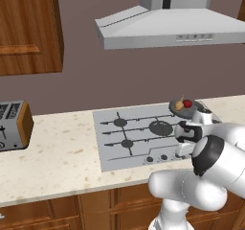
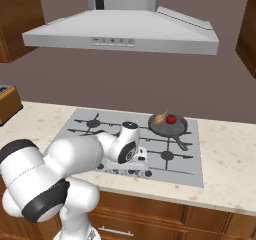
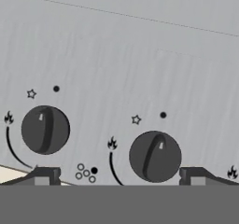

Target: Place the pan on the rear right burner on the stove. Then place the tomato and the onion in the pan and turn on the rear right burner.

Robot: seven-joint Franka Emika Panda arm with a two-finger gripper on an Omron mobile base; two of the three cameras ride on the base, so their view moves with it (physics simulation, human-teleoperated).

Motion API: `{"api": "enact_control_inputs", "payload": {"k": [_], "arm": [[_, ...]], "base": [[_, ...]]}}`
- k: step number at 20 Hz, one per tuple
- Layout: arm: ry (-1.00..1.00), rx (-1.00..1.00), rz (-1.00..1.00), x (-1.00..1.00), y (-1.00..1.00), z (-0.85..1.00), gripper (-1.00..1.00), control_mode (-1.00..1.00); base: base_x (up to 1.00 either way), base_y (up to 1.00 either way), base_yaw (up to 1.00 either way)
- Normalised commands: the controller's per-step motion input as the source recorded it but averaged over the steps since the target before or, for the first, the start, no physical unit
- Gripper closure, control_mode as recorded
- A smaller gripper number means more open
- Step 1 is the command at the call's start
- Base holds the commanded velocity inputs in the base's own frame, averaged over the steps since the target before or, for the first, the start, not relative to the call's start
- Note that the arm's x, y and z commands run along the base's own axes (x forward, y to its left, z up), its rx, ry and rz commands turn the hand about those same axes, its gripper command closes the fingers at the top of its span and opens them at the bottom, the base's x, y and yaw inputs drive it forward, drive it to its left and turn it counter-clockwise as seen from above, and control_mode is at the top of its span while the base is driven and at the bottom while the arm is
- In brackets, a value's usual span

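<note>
Right base view shows the pan point(image 2: 168, 124) already sitting on the rear right burner of the stove point(image 2: 85, 119), beyond the hand and off to its right, its long handle reaching back toward the front edge. The tomato point(image 2: 171, 119) and the onion point(image 2: 161, 118) both lie inside it, side by side and close together, so the placing steps look done and what seems left is turning on the burner. The hand point(image 3: 116, 175) is low over the row of knobs at the stove's front edge; in the hand view its two fingertips point(image 3: 45, 175) stand wide apart, holding nothing, with one knob point(image 3: 155, 156) just ahead between them and a second knob point(image 3: 45, 129) ahead, near its left tip. Both knobs appear to sit near their off marks, though that is a judgement from small pointers. The burner itself is covered by the pan, so no flame or lack of one can be read. Which knob belongs to that burner is hard to tell: a small dot diagram sits between them but is too small to trust. In the left base view the arm hides much of the knob row, and a strip of the pale bench point(image 1: 57, 152) runs beside the stove.
</note>
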Motion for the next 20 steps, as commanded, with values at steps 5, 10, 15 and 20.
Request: {"api": "enact_control_inputs", "payload": {"k": [5,10,15,20], "arm": [[0.0,0.0,0.0,0.0,0.0,0.0,-1.0,-1.0],[0.0,0.0,0.0,0.0,-0.01,0.0,-1.0,-1.0],[0.0,0.0,0.0,0.0,-0.15,0.0,-1.0,-1.0],[0.0,0.0,0.0,0.0,-0.04,0.0,-1.0,-1.0]], "base": [[0.0,0.0,0.0],[0.0,0.0,0.0],[0.0,0.0,0.0],[0.0,0.0,0.0]]}}
